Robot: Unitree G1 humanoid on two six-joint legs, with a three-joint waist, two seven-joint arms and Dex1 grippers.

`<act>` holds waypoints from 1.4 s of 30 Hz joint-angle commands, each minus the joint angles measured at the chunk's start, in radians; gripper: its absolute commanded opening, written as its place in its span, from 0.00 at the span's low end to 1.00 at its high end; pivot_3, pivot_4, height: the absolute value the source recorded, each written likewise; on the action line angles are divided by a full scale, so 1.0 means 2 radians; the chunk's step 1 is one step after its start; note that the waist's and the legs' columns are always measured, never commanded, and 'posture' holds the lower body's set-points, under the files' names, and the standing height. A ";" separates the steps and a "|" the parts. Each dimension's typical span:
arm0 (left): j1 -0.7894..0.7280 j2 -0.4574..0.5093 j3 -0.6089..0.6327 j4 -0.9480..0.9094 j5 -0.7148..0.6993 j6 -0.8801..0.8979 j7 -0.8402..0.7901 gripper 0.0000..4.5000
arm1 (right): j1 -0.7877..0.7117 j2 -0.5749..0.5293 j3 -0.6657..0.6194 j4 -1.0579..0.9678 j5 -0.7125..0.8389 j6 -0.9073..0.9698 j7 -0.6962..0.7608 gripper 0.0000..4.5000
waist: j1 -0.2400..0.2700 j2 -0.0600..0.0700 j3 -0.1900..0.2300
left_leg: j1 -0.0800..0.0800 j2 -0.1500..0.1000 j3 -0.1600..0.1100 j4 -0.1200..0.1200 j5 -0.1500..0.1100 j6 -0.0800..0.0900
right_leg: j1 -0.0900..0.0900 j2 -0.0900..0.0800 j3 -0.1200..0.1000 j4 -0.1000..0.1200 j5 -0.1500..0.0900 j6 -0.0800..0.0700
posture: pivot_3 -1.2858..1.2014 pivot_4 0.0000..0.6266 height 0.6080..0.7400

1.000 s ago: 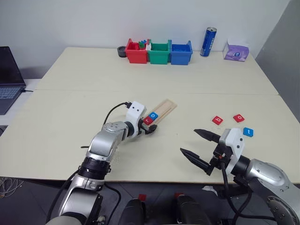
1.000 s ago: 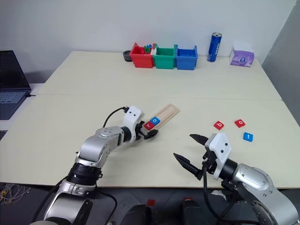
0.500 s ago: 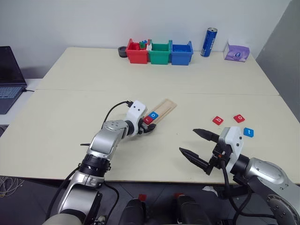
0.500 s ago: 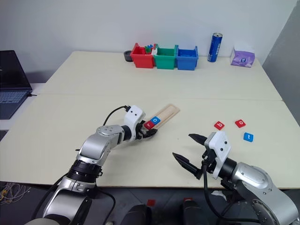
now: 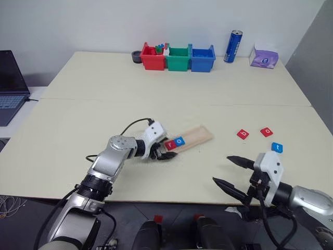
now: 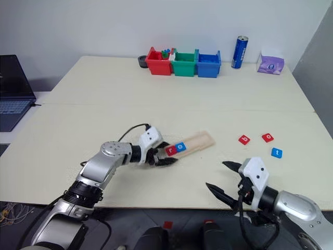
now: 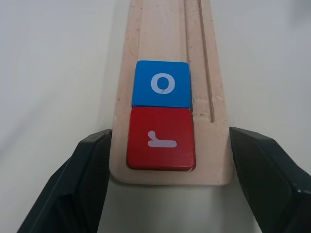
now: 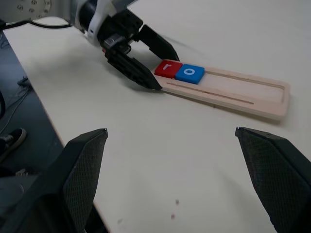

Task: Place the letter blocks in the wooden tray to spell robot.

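The wooden tray (image 5: pixel 193 138) lies slantwise at mid-table, a red "r" letter block (image 5: pixel 170 144) and a blue "o" block (image 5: pixel 180 141) side by side at its near left end. My left gripper (image 5: pixel 165 150) is shut on that end, with a black finger (image 7: pixel 92 165) pressed to each long side. To the right, loose on the table, lie a red "b" (image 5: pixel 242 134), a red "o" (image 5: pixel 266 131) and a blue "t" (image 5: pixel 277 148). My right gripper (image 5: pixel 221 169) stands open and empty near the front edge, below the loose blocks.
Red (image 5: pixel 151 59), green (image 5: pixel 177 58) and blue (image 5: pixel 201 58) bins stand at the table's back, beside a blue can (image 5: pixel 232 46) and a purple tissue pack (image 5: pixel 263 56). A laptop (image 5: pixel 10 86) sits at far left. A black cable loops over my left wrist.
The tray has swung in my left gripper's hold, its far end moving right and nearer, so it lies flatter across the table. My right arm has drawn back toward the right front edge.
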 commanded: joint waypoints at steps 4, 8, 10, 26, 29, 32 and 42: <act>-0.039 0.004 -0.037 0.042 0.010 -0.113 -0.099 0.76 | 0.037 -0.009 -0.021 -0.021 -0.004 -0.023 0.024 1.00 | -0.001 0.000 0.000 | 0.000 -0.001 0.000 0.000 0.000 0.000 | 0.000 0.001 0.000 0.000 0.000 0.000 | 0.52 0.24 1.00; -0.059 0.002 -0.043 0.079 0.026 -0.148 -0.117 0.76 | 0.038 -0.004 -0.017 -0.022 -0.007 -0.024 0.020 1.00 | -0.003 0.000 0.000 | 0.001 -0.001 0.000 0.000 0.000 0.000 | 0.000 0.001 0.000 0.001 0.000 0.000 | 0.52 0.24 1.00; -0.066 0.006 -0.040 0.096 0.031 -0.159 -0.124 0.76 | 0.039 -0.004 -0.016 -0.023 -0.007 -0.025 0.019 1.00 | -0.003 0.000 0.000 | 0.001 -0.001 0.000 0.000 0.000 0.000 | 0.000 0.001 0.000 0.000 0.000 0.000 | 0.52 0.24 1.00; -0.080 -0.053 -0.047 0.100 0.064 -0.124 -0.080 0.76 | 0.054 -0.008 -0.020 -0.019 -0.018 -0.030 0.025 1.00 | -0.001 0.000 0.000 | 0.000 -0.001 0.000 0.001 0.000 0.000 | 0.000 0.001 0.000 0.000 0.000 0.000 | 0.52 0.24 1.00; -0.080 -0.055 -0.050 0.098 0.069 -0.126 -0.084 0.76 | 0.054 -0.007 -0.018 -0.019 -0.021 -0.029 0.026 1.00 | -0.002 0.000 0.000 | 0.000 -0.001 0.000 0.000 0.000 0.000 | 0.000 0.001 0.000 0.000 0.000 0.000 | 0.52 0.24 1.00; -0.082 -0.054 -0.052 0.099 0.075 -0.129 -0.084 0.76 | 0.052 -0.005 -0.015 -0.020 -0.023 -0.028 0.026 1.00 | -0.002 0.000 0.000 | 0.000 -0.001 0.000 0.000 0.000 0.000 | 0.000 0.001 0.000 0.001 0.000 0.000 | 0.52 0.24 1.00; -0.083 -0.059 -0.053 0.096 0.077 -0.115 -0.084 0.76 | 0.048 -0.002 -0.008 -0.019 -0.024 -0.028 0.024 1.00 | -0.002 0.000 0.000 | 0.000 -0.001 0.000 0.000 0.000 0.000 | 0.000 0.001 0.000 0.001 0.000 0.000 | 0.52 0.24 1.00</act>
